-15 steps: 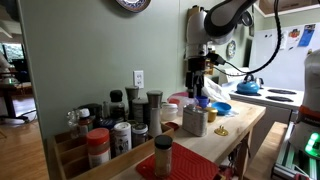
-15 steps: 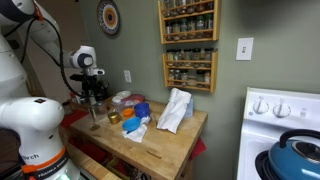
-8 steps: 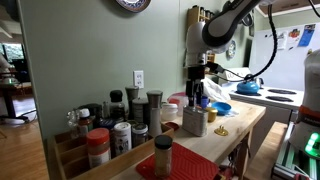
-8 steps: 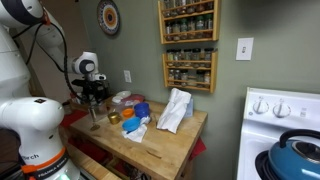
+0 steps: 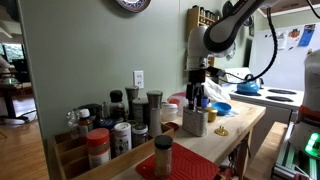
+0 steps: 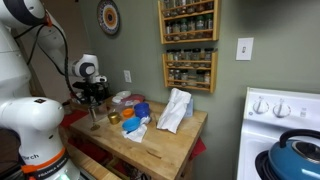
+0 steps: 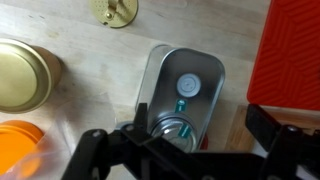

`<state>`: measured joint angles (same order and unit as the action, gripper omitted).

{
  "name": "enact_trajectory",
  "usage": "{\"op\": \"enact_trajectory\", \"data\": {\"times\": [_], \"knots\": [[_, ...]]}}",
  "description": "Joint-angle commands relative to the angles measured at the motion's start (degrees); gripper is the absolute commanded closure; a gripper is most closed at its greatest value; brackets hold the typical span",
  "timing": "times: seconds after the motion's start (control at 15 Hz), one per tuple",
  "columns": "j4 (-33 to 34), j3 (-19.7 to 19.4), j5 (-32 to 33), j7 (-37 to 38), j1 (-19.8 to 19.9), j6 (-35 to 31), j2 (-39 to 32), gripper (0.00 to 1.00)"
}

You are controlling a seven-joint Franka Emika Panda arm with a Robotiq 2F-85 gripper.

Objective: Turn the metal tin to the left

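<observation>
Looking down past the gripper (image 7: 178, 130) onto the metal tin (image 7: 185, 88): stands upright on the wooden counter (image 7: 80, 45), directly beneath the hand. Grips nothing; spreads its dark fingers (image 7: 92, 140) wide, one on each side of the tin, with no contact to be seen. Hangs straight above the tin (image 5: 195, 121) in an exterior view, close over its top, near the middle of the counter.

Crowded all around. Just beside the tin on one side, a red mat (image 7: 295, 50); on the other side, a gold lid (image 7: 22, 75) and an orange object (image 7: 18, 150), both a little apart from it; beyond it, a small brass piece (image 7: 117, 10). Further along the counter in an exterior view, a cluster of spice jars (image 5: 115, 125) by the wall, a shaker jar (image 5: 162, 155) on the red mat in the foreground, a blue bowl (image 5: 221, 107) past the tin. In an exterior view, a crumpled white cloth (image 6: 175, 110) well apart from the gripper (image 6: 95, 100).

Boxy, with a rounded-rectangle top of dull silvery metal, a round pale cap set into it and a second round opening with a teal bit beside that. Pale, smooth wood for the counter; ribbed, diamond-like pattern on the mat; round, flat, shiny face on the gold lid.
</observation>
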<state>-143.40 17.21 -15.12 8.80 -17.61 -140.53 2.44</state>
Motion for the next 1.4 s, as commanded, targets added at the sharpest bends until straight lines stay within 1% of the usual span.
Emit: {"op": "enact_trajectory", "data": {"times": [0.0, 0.4, 0.53, 0.67, 0.73, 0.8, 1.33], "knots": [[-1.42, 0.18, -0.47, 0.66, -0.08, -3.14, -0.64, 0.0], [-1.44, 0.21, 2.54, 4.11, 0.13, -3.75, -1.1, 0.0], [-1.67, 0.21, 0.83, 3.03, -0.04, -4.45, -0.33, 0.0], [-1.89, 0.21, 1.68, 3.57, 0.02, -4.55, 0.34, 0.0], [-1.93, 0.23, 0.65, 2.66, -0.08, -4.74, 0.68, 0.0], [-1.94, 0.23, 1.17, 3.28, -0.03, -4.58, 0.8, 0.0], [-1.26, 0.22, 2.5, 4.89, 0.11, -4.75, -1.79, 0.0]]}}
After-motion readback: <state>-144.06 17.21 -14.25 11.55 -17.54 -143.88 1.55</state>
